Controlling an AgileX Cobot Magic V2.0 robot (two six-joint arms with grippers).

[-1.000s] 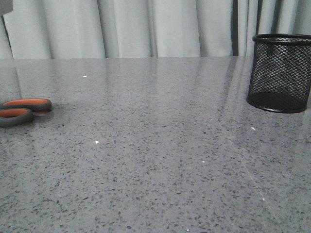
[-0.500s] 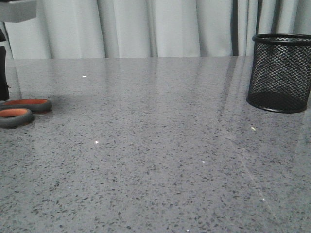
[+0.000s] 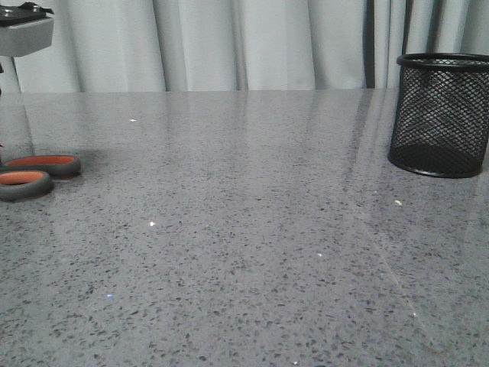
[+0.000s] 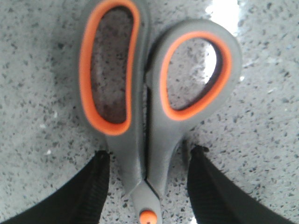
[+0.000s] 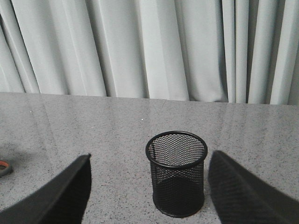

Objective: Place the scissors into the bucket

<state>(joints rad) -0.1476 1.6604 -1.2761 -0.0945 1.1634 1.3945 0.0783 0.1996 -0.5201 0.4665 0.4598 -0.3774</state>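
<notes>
The scissors (image 3: 38, 172) lie flat at the far left edge of the table in the front view; only their grey, orange-lined loop handles show there. In the left wrist view the scissors (image 4: 140, 107) fill the frame, and my left gripper (image 4: 150, 151) stands open with one black finger (image 4: 96, 186) on each side of the neck near the orange pivot, gaps on both sides. The bucket (image 3: 439, 115), a black mesh cup, stands upright at the far right. My right gripper (image 5: 149, 155) is open and back from the bucket (image 5: 176, 172), which shows between its fingers.
Grey speckled tabletop (image 3: 244, 252) runs between scissors and bucket. Pale curtains (image 3: 229, 42) hang behind the far edge. The left arm's grey housing (image 3: 23, 34) shows at the top left corner of the front view.
The left arm's grey housing has come into the front view's top left corner over the scissors. A dark finger seen at the left edge half a second ago is gone. Scissors and bucket are unmoved.
</notes>
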